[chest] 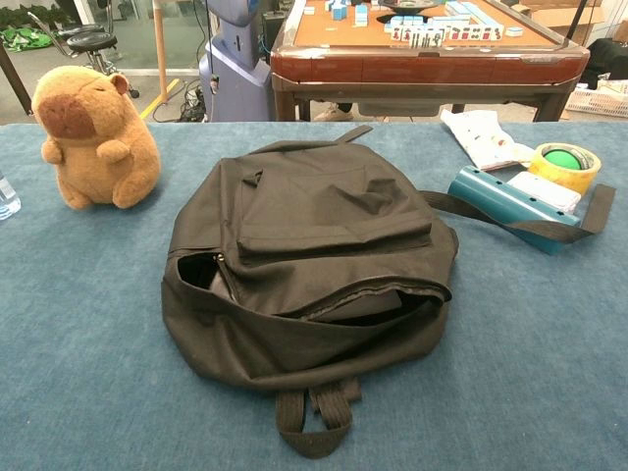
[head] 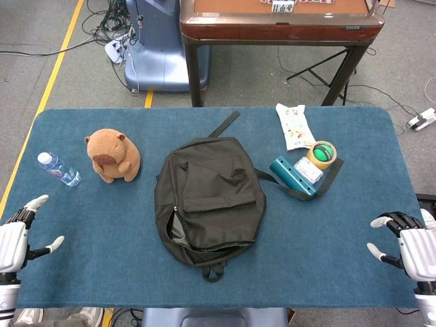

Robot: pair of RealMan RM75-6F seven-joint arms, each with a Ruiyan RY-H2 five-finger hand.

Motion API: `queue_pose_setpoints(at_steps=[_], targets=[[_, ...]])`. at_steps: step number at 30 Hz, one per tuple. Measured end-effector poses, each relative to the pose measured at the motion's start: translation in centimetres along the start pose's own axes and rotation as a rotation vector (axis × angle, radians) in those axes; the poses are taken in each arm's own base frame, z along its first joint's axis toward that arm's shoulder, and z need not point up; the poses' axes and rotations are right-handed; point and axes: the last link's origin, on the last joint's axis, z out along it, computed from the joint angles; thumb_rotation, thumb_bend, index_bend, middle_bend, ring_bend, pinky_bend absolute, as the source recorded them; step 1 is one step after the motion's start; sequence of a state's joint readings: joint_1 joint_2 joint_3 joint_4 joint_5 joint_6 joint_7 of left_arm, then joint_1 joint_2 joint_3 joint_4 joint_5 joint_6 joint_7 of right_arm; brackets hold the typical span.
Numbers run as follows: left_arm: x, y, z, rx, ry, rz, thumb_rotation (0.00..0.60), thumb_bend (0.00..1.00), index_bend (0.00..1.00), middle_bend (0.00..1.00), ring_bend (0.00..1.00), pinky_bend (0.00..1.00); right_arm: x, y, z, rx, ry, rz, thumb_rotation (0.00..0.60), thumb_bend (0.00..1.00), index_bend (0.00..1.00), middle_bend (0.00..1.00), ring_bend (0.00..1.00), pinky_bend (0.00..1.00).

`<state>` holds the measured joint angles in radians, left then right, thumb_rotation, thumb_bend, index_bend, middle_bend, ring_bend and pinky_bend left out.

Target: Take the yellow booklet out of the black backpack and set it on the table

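Nearest you, the soft black fabric backpack (chest: pixel 304 265) lies flat at centre frame, its webbing carry loop (chest: pixel 314 417) pointing at you and the main zip gaping; you cannot see the yellow booklet, presumably inside, so everything remains to do; your left hand (head: pixel 17 238) at lower left and right hand (head: pixel 409 248) at lower right hover spread and empty, well apart from it; a plush brown capybara (chest: pixel 93 137) sits upper left.

- I count one black backpack (head: pixel 208 197) at frame centre.
- One capybara plush (head: pixel 113 156), left of it.
- One water bottle (head: pixel 58 169), far left.
- One teal box (head: pixel 295 175), one tape roll (head: pixel 321 154), one white packet (head: pixel 293 125), upper right.
- My two hands: left hand (head: pixel 15 238), right hand (head: pixel 409 245), at the lower corners.
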<state>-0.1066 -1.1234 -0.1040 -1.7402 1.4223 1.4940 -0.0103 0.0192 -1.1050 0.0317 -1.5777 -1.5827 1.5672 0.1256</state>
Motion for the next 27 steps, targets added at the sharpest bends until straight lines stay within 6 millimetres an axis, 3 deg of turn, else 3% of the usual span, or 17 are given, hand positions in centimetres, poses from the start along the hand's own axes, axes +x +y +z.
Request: queue_pose_setpoints(at_steps=[15,21,27], targets=[[0.1,1.0,0.6,-0.073,-0.008,-0.020,0.600,0.18,0.20,0.22,0.24,0.32,1.4,0.2,-0.1,-0.005,0.080,0.005,0.600,0.14,0.43,0.38,0.27,0.32],[-0.1,3.1,1.7,-0.208,-0.055,-0.046,0.600,0.18,0.20,0.22,0.24,0.32,2.4,0.1,0.2,-0.003,0.123,-0.013,0.600,0.14,0.43,0.38,0.27,0.32],[-0.9,6.9,3.1,-0.401,-0.154,-0.090,0.600,0.18,0.20,0.22,0.24,0.32,2.7,-0.1,0.4,-0.003,0.129,-0.021,0.600,0.14,0.43,0.38,0.27,0.32]])
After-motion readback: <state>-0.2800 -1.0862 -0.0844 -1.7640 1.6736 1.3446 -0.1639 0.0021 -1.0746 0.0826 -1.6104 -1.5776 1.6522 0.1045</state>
